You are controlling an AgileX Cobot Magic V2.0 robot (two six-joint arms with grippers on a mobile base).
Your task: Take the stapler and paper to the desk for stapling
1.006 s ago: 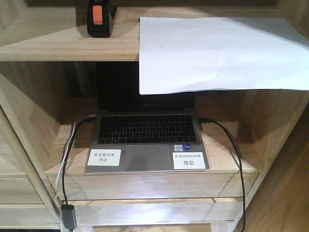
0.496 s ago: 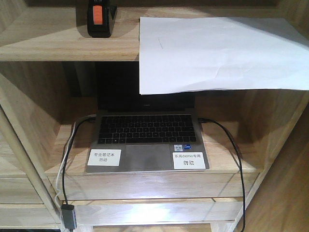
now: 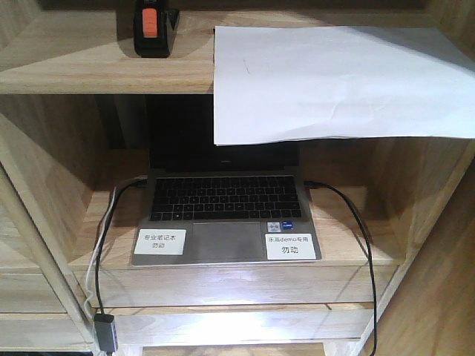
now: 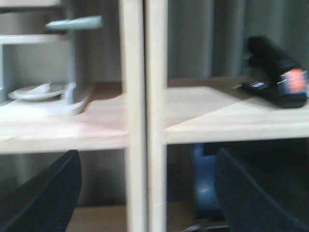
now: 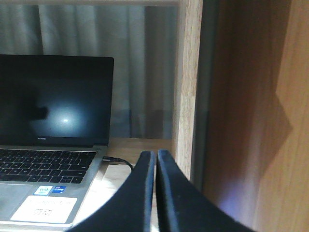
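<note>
The black stapler (image 3: pixel 152 28) with its orange patch stands on the upper shelf at the left. The white paper (image 3: pixel 334 81) lies on the same shelf to its right, and its front edge hangs over the shelf lip. In the left wrist view the stapler (image 4: pixel 277 79) sits on the shelf board at the upper right. My left gripper (image 4: pixel 146 152) is open below that board, with its fingers (image 4: pixel 43 193) wide apart on either side of a wooden post. My right gripper (image 5: pixel 156 153) is shut on nothing, in front of the laptop shelf. The desk is out of view.
An open laptop (image 3: pixel 226 215) with cables at both sides fills the lower shelf. A vertical wooden post (image 4: pixel 143 116) stands straight ahead of the left gripper. A pale rack with a dish (image 4: pixel 38 92) is to its left. A shelf side wall (image 5: pixel 188 96) stands right of the laptop (image 5: pixel 53 106).
</note>
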